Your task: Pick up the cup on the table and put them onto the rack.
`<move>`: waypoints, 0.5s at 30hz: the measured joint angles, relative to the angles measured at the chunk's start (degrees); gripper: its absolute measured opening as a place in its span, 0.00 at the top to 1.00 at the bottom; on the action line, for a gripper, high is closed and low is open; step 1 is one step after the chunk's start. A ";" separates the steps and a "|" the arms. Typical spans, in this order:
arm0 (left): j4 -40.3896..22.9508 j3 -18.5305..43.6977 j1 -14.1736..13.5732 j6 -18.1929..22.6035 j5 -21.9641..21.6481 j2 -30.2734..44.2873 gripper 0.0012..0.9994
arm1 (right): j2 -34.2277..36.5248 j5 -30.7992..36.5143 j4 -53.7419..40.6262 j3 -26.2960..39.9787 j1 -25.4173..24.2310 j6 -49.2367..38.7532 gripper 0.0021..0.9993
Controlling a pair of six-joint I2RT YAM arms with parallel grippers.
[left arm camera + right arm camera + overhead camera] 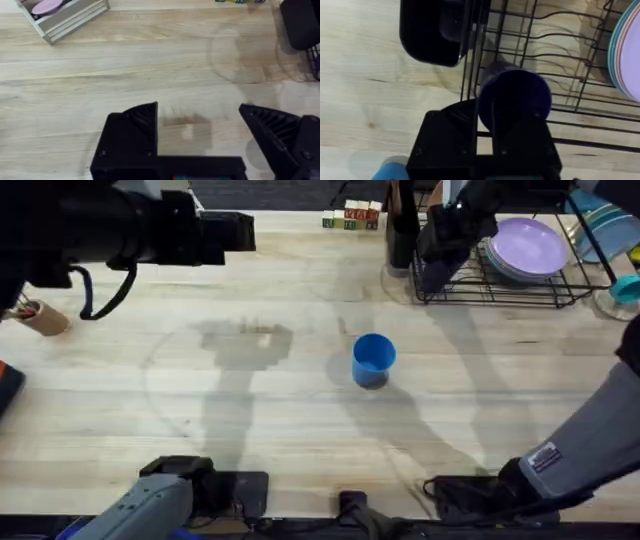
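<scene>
Two cups are in play on a pale wood table (250,440). Nearest, at the table's middle, a bright blue cup (374,361) stands upright and untouched, well apart from both arms. To the left, the left gripper (200,125) hangs above bare planks, its black jaws spread wide with nothing between them. Farther back on the right, the right gripper (510,107) holds a dark purple cup (517,95), jaws closed around it, at the near left corner of the black wire rack (560,120). Wires cross just in front of the cup, so it looks to be at or just over the rack's edge; whether it rests there I cannot tell. Placing this cup seems the step in hand. Next, it likely needs settling among the wires, then releasing. Lilac plates (527,248) sit in the rack. Beyond, small blocks (352,218) line the table's far edge.
</scene>
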 joint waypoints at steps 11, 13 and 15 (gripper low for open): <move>0.00 0.00 0.00 0.00 0.00 -0.02 0.01 | 0.00 0.02 0.00 0.00 0.00 -0.01 0.73; 0.00 0.00 0.00 0.02 0.00 -0.02 0.01 | 0.00 0.02 0.00 0.00 0.00 0.00 0.72; 0.00 0.00 0.00 0.01 0.00 -0.02 0.01 | 0.00 0.02 0.00 0.00 0.00 0.00 0.70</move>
